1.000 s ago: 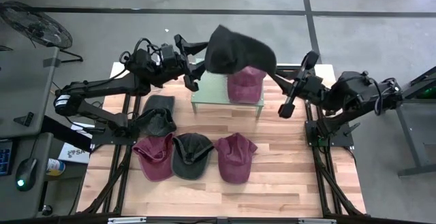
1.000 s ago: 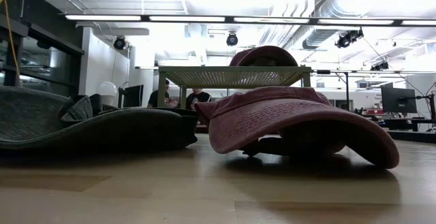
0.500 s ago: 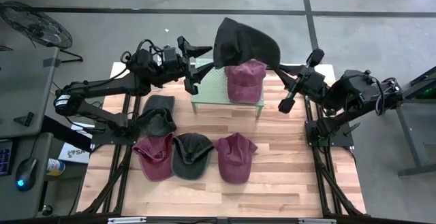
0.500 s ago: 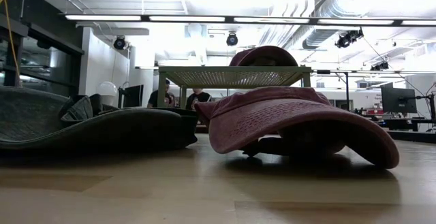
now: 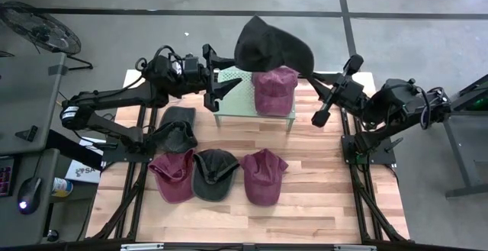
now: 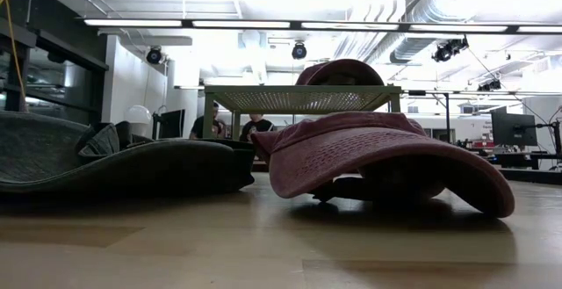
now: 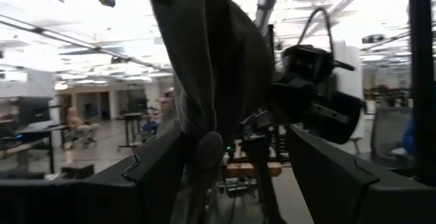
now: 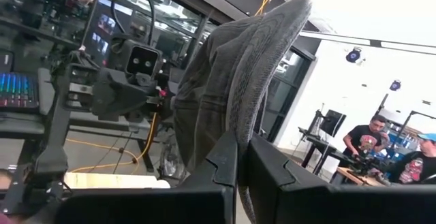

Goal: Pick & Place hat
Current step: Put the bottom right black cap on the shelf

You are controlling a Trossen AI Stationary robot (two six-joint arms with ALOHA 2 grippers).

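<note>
Looking straight down, the dark grey fabric cap point(image 5: 271, 46) is seen held as high as a second ago, pinched by the right gripper point(image 5: 311, 73), above the green mesh stand point(image 5: 236, 102); the left gripper point(image 5: 223, 75) now stands wide open and empty, so the handover seems done. At table height, two maroon caps and a dark grey one are shown. Through the right wrist, the closed fingers point(image 8: 228, 163) on the brim are confirmed.

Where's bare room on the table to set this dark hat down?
Bare wood lies along the table's front edge and right of the three-cap row, below the right gripper. The stand's left half is free beside its maroon cap. The left-centre is crowded with caps.
</note>
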